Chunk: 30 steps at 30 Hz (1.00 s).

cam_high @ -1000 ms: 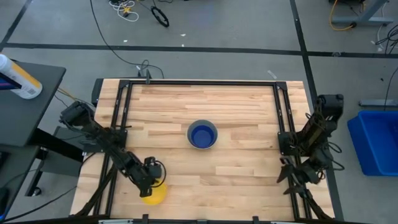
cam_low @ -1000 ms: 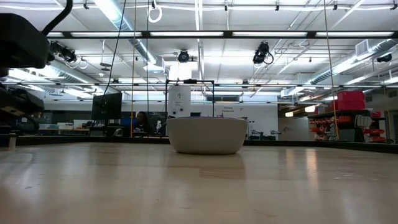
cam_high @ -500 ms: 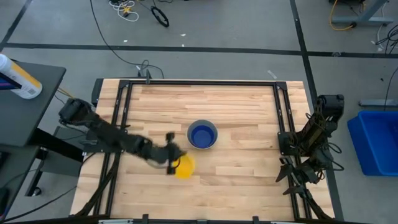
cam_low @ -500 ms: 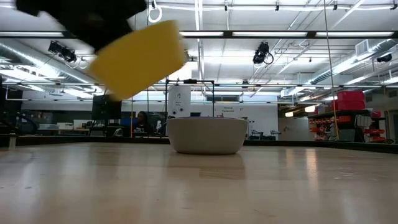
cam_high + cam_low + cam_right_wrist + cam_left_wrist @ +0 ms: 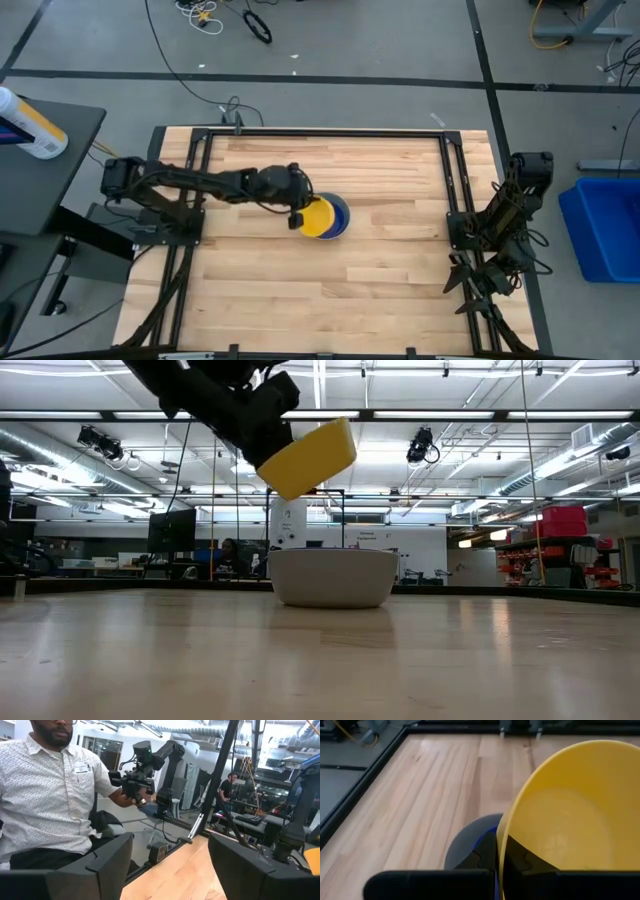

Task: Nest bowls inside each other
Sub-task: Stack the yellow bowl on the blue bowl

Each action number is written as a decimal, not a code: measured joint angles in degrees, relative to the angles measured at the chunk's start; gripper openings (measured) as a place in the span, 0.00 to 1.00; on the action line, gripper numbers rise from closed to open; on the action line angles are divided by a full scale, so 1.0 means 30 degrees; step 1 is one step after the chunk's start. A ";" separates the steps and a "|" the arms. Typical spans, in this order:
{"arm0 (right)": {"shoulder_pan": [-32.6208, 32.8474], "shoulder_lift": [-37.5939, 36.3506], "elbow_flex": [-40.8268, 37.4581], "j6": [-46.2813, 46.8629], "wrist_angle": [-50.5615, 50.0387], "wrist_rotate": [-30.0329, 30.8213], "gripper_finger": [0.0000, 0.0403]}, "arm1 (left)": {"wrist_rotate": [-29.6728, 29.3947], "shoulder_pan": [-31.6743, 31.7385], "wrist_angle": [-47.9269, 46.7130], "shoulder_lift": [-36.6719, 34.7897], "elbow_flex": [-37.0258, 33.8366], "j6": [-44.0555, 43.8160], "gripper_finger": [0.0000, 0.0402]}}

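A grey bowl (image 5: pixel 333 576) stands on its base at the table's middle, with a dark blue bowl (image 5: pixel 342 206) nested inside it. My left gripper (image 5: pixel 297 207) reaches in from the table's left and is shut on a yellow bowl (image 5: pixel 318 218). That bowl hangs tilted above the stack and covers most of it from above. In the low view the yellow bowl (image 5: pixel 308 457) is well clear of the grey bowl's rim. My right gripper (image 5: pixel 170 870) waits open by the table's right edge with nothing between its fingers. My left gripper pinches the yellow bowl's rim (image 5: pixel 501 842) on the side nearest the arm. One finger (image 5: pixel 522 860) is inside the bowl and the other (image 5: pixel 485 855) outside. The fingers come from the table's left, slanting down. The bowl is lifted clear and tilted.
Dark frame rails (image 5: pixel 200 180) run along the table's left and right sides. A blue bin (image 5: pixel 605 230) stands on the floor right of the table. Beyond the table a person (image 5: pixel 45 795) sits holding a control handle.
My left gripper has lifted the yellow bowl off the table's near left part. It has swung up and toward the table's middle, turning as it went. The bowl now hangs tilted over the grey and dark blue stack.
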 joint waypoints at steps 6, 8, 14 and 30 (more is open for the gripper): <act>0.0016 0.0000 0.0000 0.0273 -0.0065 0.0112 0.63 | 0.1083 0.0360 -0.2125 0.3499 0.2621 0.0033 0.02; 0.0022 0.0000 0.0000 0.0423 -0.0080 0.0131 0.62 | 0.0716 0.0303 -0.4222 0.4832 0.4001 0.0198 0.02; 0.0022 0.0000 0.0007 0.0743 -0.0086 0.0072 0.59 | 0.0082 0.0223 -0.7933 0.7171 0.7525 0.0714 0.02; -0.0015 -0.0007 0.0007 0.1884 0.0126 0.0044 0.55 | 0.2880 0.1003 -1.1715 0.8428 0.8810 0.1116 0.02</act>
